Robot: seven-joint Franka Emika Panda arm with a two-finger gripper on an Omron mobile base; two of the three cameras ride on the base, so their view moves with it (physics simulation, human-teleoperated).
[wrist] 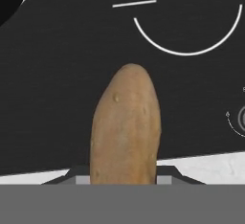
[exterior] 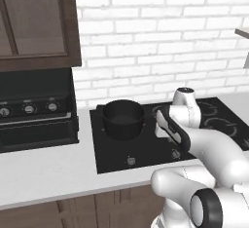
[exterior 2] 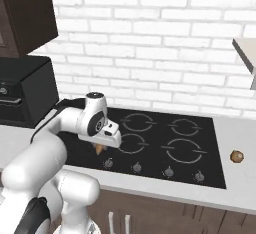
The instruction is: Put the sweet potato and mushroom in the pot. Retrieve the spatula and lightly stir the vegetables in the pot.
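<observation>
Starting at the left, you see the pot [exterior: 122, 119] on the rear-left burner, and just right of it your gripper [exterior 2: 101, 147] clamps the sweet potato [wrist: 126, 127] above the cooktop [exterior 2: 165, 143]. Expect it firm, fairly light and smooth; you grip one end, so it could pivot.

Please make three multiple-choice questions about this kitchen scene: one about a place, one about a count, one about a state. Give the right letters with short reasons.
1. Where does the pot stand?
A. on the cooktop's left rear burner
B. on the white counter
C. on the oven

2. How many burner rings show in the right base view?
A. two
B. four
C. six

3. What is the pincer doing?
A. hanging open
B. holding the sweet potato
C. holding a spatula

Answers: 1 A, the pot sits on the black cooktop; 2 B, four white rings; 3 B, the sweet potato sticks out of the pincer.
</observation>
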